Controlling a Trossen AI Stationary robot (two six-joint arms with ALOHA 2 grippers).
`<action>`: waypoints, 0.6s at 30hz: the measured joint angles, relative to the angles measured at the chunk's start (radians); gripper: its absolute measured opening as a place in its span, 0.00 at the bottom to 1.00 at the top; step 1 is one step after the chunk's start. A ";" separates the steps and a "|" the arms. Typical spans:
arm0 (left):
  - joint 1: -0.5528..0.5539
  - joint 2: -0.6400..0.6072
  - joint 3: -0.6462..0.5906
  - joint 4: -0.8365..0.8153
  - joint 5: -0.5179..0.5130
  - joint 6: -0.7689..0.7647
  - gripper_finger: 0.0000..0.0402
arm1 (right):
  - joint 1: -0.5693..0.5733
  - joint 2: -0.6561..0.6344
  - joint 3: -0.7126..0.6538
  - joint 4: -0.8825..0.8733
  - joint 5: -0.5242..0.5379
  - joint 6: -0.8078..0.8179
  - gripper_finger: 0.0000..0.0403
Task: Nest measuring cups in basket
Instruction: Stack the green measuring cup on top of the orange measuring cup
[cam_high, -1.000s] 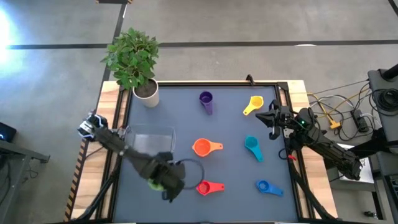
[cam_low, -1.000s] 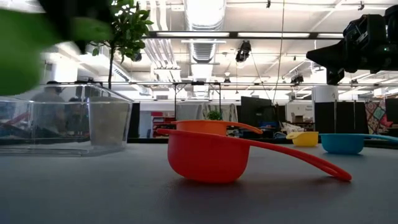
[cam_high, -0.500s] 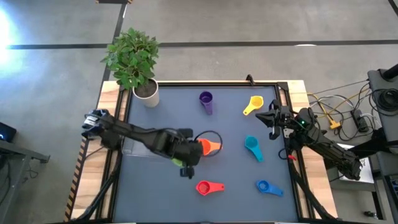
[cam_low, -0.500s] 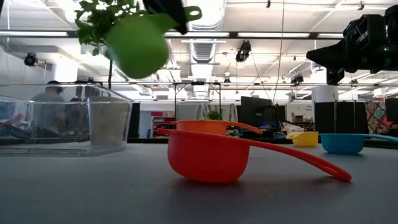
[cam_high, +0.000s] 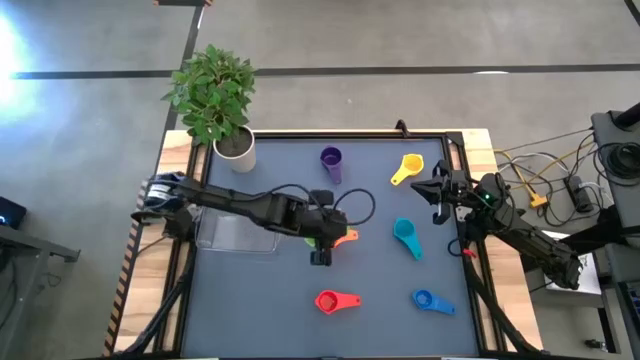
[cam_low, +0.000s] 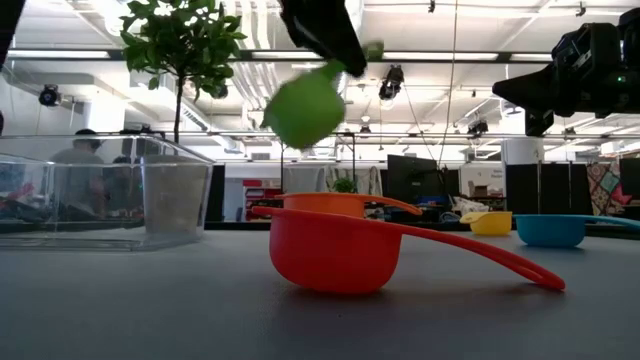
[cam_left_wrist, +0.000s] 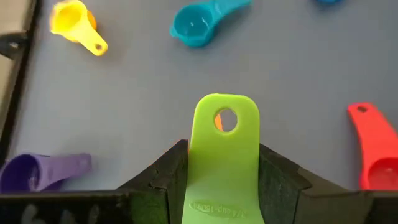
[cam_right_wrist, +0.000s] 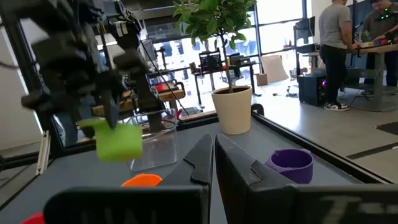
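Note:
My left gripper (cam_high: 321, 243) is shut on the green cup (cam_low: 305, 104) and hovers over the orange cup (cam_high: 345, 237) in mid-table. In the high view the gripper hides the green cup. The purple cup (cam_high: 331, 164) and yellow cup (cam_high: 407, 168) lie near the far edge. The teal cup (cam_high: 405, 235) sits to the right, and the red cup (cam_high: 335, 301) and blue cup (cam_high: 431, 300) lie near the front. The clear basket (cam_high: 236, 226) stands at the left. My right gripper (cam_high: 438, 193) waits shut at the right edge. My left gripper (cam_left_wrist: 222, 148) pinches the green cup's flat handle (cam_left_wrist: 222, 171) between its two fingers, one on each long edge. The handle's holed free end (cam_left_wrist: 225, 118) sticks out past the fingertips. The fingers slant down from above. The cup is lifted clear, its bowl (cam_low: 303, 108) hanging tilted below the gripper.
A white pot with a green plant (cam_high: 236, 150) stands at the far left corner. The left arm (cam_high: 235, 205) stretches over the basket. A raised frame (cam_high: 462, 180) borders the dark mat. Bare mat lies between the basket and the red cup.
My left gripper has carried the green cup from the near left of the mat, in front of the basket, toward the right and the far edge. It now hangs over the orange cup. It has stayed shut on the handle. The right arm has kept still.

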 joint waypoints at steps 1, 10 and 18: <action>0.006 0.020 0.006 -0.006 0.003 0.003 0.32 | 0.000 0.000 0.000 -0.001 0.000 0.000 0.02; 0.030 0.186 0.101 -0.032 0.032 0.047 0.33 | 0.000 0.000 0.000 -0.001 0.001 0.000 0.02; 0.048 0.315 0.270 -0.211 0.028 0.070 0.34 | 0.000 0.000 0.000 -0.001 0.000 0.000 0.02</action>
